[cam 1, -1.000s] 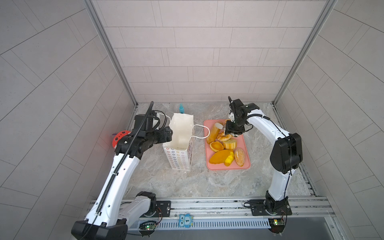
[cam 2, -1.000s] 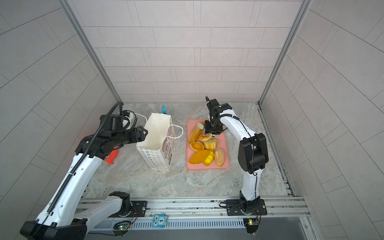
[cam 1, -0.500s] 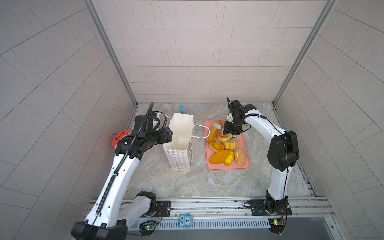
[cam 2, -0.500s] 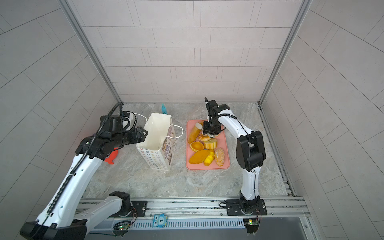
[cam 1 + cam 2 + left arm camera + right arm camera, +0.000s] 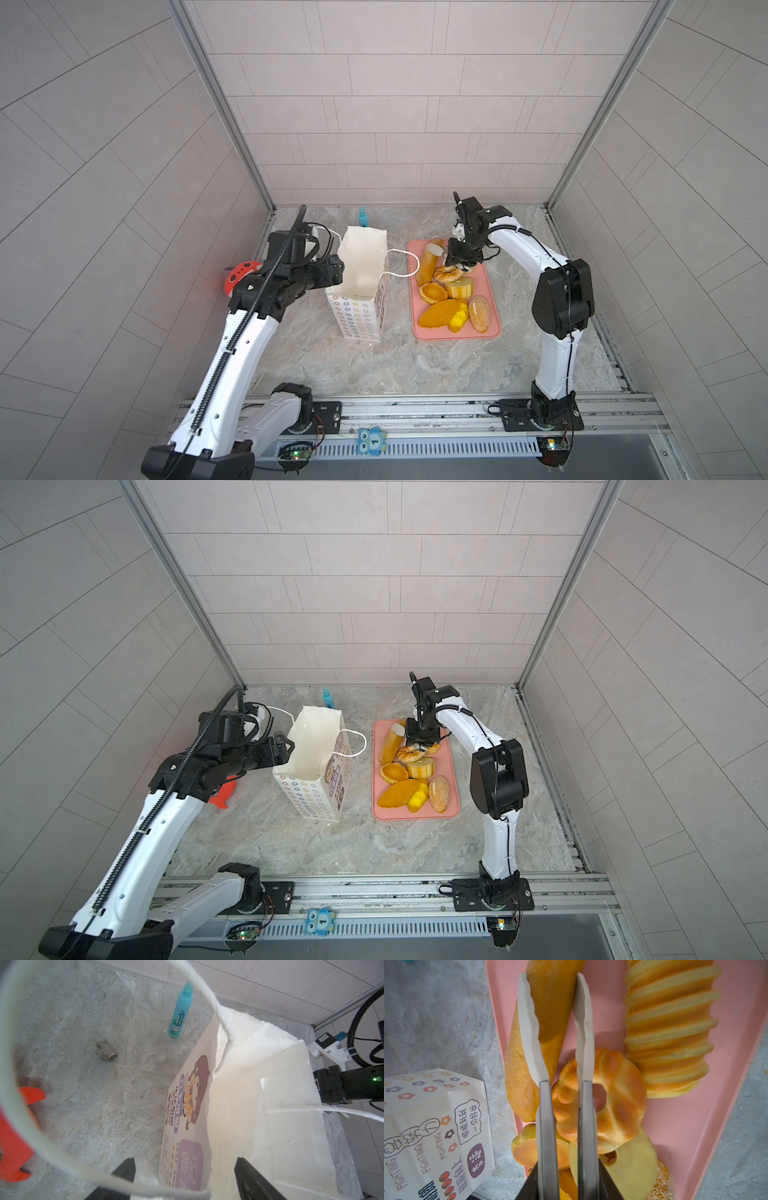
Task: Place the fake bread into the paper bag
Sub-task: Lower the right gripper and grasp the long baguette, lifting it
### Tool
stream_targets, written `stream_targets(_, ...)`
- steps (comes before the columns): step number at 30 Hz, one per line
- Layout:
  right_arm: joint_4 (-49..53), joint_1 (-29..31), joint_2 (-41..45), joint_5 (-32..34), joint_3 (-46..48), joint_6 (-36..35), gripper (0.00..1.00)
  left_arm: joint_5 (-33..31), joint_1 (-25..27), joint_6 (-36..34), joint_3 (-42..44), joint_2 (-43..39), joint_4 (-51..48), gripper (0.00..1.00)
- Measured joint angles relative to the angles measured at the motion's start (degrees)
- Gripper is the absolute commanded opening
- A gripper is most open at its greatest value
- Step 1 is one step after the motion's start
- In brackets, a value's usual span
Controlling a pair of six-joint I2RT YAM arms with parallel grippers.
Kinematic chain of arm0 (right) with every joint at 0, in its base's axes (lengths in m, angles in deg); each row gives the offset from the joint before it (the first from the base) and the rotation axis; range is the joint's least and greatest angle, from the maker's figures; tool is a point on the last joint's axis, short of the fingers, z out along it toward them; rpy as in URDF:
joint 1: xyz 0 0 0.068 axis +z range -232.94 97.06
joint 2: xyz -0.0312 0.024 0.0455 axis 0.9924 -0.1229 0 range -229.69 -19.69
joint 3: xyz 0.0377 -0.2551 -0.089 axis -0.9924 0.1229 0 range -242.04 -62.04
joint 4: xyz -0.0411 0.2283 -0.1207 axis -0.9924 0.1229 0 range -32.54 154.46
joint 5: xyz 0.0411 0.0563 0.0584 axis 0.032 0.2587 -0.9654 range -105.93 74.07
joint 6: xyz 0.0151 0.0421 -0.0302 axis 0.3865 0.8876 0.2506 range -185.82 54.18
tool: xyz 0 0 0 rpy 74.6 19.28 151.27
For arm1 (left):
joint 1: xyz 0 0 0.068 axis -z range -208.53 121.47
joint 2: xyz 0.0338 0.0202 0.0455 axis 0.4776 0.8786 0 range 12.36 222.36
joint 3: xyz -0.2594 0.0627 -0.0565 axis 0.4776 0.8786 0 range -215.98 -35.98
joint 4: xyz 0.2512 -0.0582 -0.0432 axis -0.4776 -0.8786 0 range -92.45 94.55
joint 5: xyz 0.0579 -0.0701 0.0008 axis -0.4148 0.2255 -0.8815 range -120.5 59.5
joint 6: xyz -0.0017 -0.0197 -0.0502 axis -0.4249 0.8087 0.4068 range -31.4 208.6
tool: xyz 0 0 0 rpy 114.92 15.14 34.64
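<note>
The white paper bag point(image 5: 361, 266) point(image 5: 316, 746) stands open left of the pink tray point(image 5: 484, 274) point(image 5: 442, 758). Several fake bread pieces lie on the tray: long loaf point(image 5: 427, 266) point(image 5: 554, 1001), twisted ring point(image 5: 446, 274) point(image 5: 618, 1095), ridged loaf point(image 5: 670, 1022), tart point(image 5: 433, 292), seeded bun point(image 5: 478, 312). My right gripper point(image 5: 446, 255) point(image 5: 409, 739) point(image 5: 551, 978) reaches down at the tray's far end, its white tips pressed on both sides of the long loaf. My left gripper point(image 5: 336, 270) point(image 5: 286, 746) point(image 5: 184, 1159) is open, astride the bag's left wall point(image 5: 270, 1084).
A teal bottle point(image 5: 363, 217) point(image 5: 180, 1012) lies behind the bag near the back wall. A metal pipe fitting point(image 5: 106, 1053) and a red object point(image 5: 240, 276) point(image 5: 14, 1126) sit left of the bag. The bag's cord handle point(image 5: 207, 991) loops over my left wrist camera.
My right gripper has shifted a little left over the tray's far end and its fingers have closed in on the long loaf. The left arm and the bag have not moved.
</note>
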Motion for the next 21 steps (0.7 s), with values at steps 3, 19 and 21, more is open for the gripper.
stream_targets(3,0.02,0.02,0.20,0.13,0.00,0.00,0.29,0.02,0.00,0.02,0.00,0.02,0.00,0.82)
stream_targets(19,1.97,-0.04,12.70,4.48,0.48,-0.52,0.27,0.90,0.00,-0.07,-0.87,1.86,-0.09,0.45)
stream_targets(21,2.38,-0.04,14.95,4.83,0.37,-0.63,0.27,0.92,0.00,-0.15,-0.87,2.19,-0.09,0.38)
